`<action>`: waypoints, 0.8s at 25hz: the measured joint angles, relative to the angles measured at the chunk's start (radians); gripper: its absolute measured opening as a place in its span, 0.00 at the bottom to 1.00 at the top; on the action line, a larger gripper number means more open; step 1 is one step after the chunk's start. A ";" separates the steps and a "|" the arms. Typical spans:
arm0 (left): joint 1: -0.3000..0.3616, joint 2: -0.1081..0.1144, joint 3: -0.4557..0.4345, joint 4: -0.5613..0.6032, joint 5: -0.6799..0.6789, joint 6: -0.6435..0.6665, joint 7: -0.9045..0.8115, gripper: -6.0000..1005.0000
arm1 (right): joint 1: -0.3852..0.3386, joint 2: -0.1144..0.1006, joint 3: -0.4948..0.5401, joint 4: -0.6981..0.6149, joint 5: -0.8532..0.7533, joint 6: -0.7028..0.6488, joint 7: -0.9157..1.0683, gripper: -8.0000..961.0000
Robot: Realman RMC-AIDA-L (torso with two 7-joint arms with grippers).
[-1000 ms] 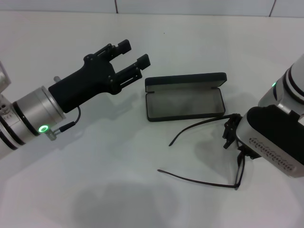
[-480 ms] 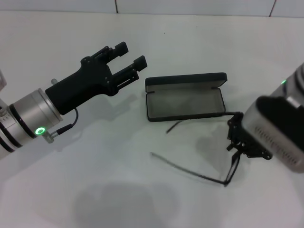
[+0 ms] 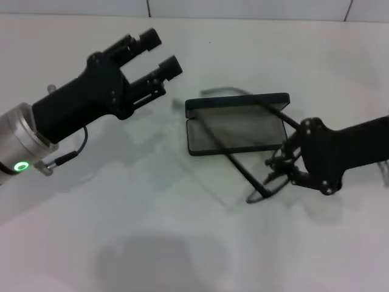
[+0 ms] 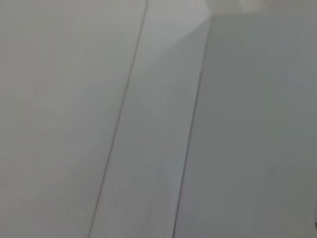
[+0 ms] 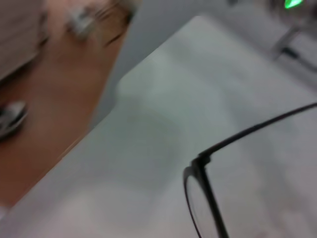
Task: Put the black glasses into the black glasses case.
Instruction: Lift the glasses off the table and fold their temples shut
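**Right tool carrying the glasses toward the open case**

On a white bench (image 3: 182, 243), the black glasses case (image 3: 236, 131) is lying open near the centre, its grey-lined tray facing up and its lid standing along the 12 o'clock edge. The right tool (image 3: 281, 165) is reaching in from 3 o'clock and is gripping the black glasses (image 3: 255, 152) at the front of the frame, fingers closed on it. The glasses are being held off the bench, tilted, with the lens rims hanging at about 5 o'clock from the case and the two long temple arms stretching across the tray toward 10 and 11 o'clock. One temple tip is reaching past the lid. The right wrist view is showing one rim and a temple (image 5: 218, 163) close up.

The left tool (image 3: 146, 61) is hovering at 10 o'clock from the case, fingers spread apart and holding nothing.

To do this step well, the temples probably need to be turned to run along the tray's length before lowering. As they are unfolded, they may catch on the lid or overhang the rim. A slow, level descent seems wise.
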 joint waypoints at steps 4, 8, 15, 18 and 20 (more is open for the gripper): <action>-0.027 0.002 0.000 -0.001 0.003 0.016 0.000 0.71 | -0.059 0.003 -0.031 0.106 0.201 0.166 -0.035 0.14; -0.073 -0.001 0.000 -0.002 0.014 0.014 -0.001 0.71 | -0.036 0.002 -0.071 0.253 0.361 0.287 -0.049 0.14; -0.158 -0.017 0.000 -0.002 0.103 -0.030 0.000 0.70 | 0.057 0.002 -0.073 0.433 0.504 0.292 -0.057 0.14; -0.179 -0.029 0.000 -0.002 0.146 -0.066 -0.001 0.69 | 0.062 0.001 -0.073 0.443 0.509 0.289 -0.056 0.15; -0.187 -0.033 0.000 -0.002 0.163 -0.083 -0.006 0.69 | 0.062 0.001 -0.073 0.443 0.510 0.288 -0.057 0.15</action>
